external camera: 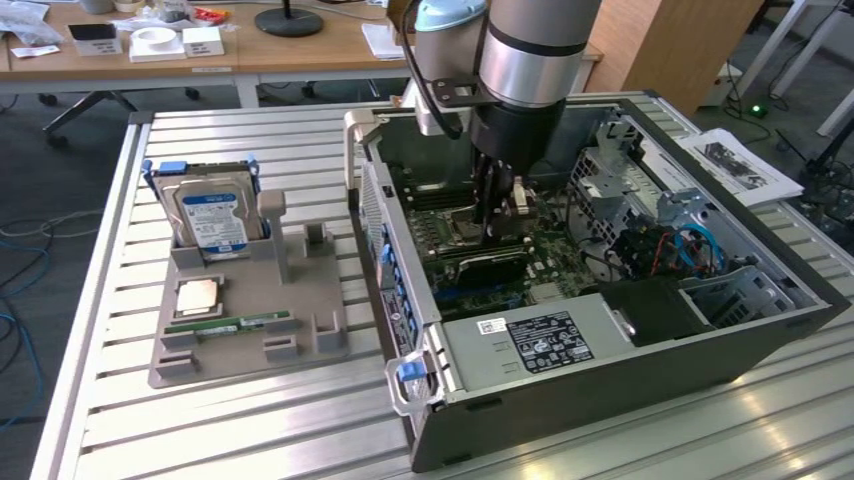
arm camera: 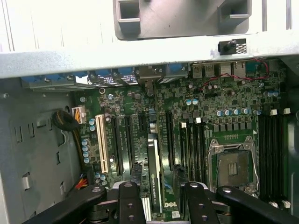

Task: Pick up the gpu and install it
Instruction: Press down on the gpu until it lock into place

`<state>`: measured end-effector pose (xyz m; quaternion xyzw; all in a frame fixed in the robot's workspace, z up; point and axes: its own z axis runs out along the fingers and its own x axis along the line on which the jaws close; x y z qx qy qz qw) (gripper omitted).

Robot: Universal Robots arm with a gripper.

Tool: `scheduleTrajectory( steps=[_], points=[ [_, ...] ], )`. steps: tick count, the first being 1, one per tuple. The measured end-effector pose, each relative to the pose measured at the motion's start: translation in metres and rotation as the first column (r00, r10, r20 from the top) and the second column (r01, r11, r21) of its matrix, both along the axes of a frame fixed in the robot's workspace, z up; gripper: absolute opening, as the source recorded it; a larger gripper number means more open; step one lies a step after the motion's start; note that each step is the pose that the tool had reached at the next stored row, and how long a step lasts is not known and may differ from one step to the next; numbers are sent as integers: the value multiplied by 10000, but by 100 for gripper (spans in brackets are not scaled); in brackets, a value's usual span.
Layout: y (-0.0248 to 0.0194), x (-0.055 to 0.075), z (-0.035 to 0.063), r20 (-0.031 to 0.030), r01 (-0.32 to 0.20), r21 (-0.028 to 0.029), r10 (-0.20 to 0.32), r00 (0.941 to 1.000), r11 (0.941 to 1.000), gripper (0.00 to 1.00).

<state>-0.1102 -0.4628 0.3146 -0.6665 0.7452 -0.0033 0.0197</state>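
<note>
The gpu [arm camera: 154, 173] stands edge-on in a slot of the green motherboard [arm camera: 205, 100] inside the open computer case [external camera: 747, 335]. It is a slim dark card with a green-and-white label. In the exterior view the gpu [external camera: 489, 268] is a dark strip low on the board, right below the arm. My gripper [arm camera: 163, 205] straddles it with the black fingers [arm camera: 129, 201] spread wider than the card. One finger is close beside the card and the other stands apart from it. From outside, the gripper [external camera: 502, 212] reaches straight down into the case.
A grey holder [external camera: 307, 345] on the slatted table, at the exterior view's left, carries a hard drive [external camera: 214, 215], a processor [external camera: 198, 296] and a memory stick [external camera: 248, 323]. Inside the case are the power supply [external camera: 534, 342], drive cage and cables [external camera: 674, 245], a processor socket [arm camera: 232, 168] and a white slot [arm camera: 101, 142].
</note>
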Motion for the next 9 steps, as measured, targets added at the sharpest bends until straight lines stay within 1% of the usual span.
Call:
scheduleTrajectory(
  steps=[9],
  points=[
    [0,0,1,-1,0,-1,0,10000,10000,40]
  ],
)
